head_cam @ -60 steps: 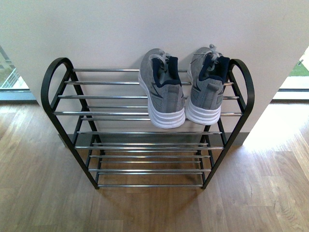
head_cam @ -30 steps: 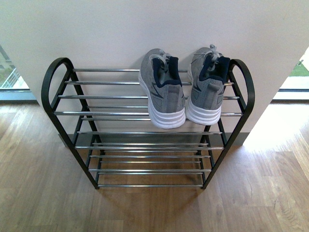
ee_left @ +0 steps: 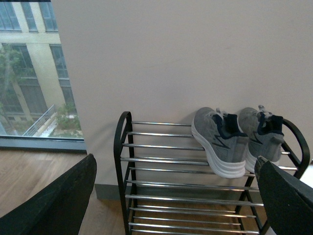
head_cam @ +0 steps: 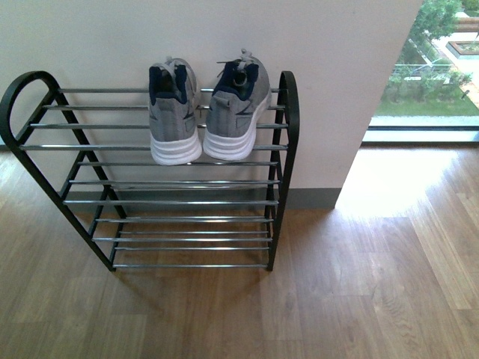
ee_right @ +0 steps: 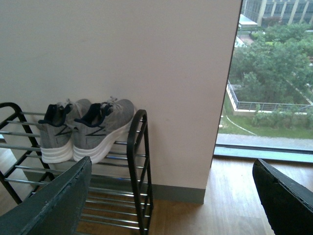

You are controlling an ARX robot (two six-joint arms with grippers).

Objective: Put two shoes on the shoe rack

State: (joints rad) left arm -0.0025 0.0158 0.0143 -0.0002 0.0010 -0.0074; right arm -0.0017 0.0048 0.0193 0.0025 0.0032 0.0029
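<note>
Two grey knit sneakers with white soles and navy collars stand side by side, heels toward me, on the top tier of the black shoe rack [head_cam: 284,134]. The left shoe [head_cam: 172,112] and right shoe [head_cam: 236,108] sit at the rack's right end, toes against the wall. Neither arm shows in the front view. In the left wrist view the shoes [ee_left: 220,142] and rack [ee_left: 122,161] lie ahead of my open, empty left gripper [ee_left: 176,205]. In the right wrist view the shoes [ee_right: 100,129] and rack [ee_right: 139,166] lie beyond my open, empty right gripper [ee_right: 171,200].
The rack stands against a white wall [head_cam: 224,37] on a wooden floor [head_cam: 337,284]. A floor-level window [head_cam: 426,75] opens to the right of the wall. Another window [ee_left: 29,73] shows in the left wrist view. The rack's lower tiers hold nothing.
The front view has swung to the right: rack and shoes have shifted left in the picture and the right window has come into view. The shoes stay on the top tier.
</note>
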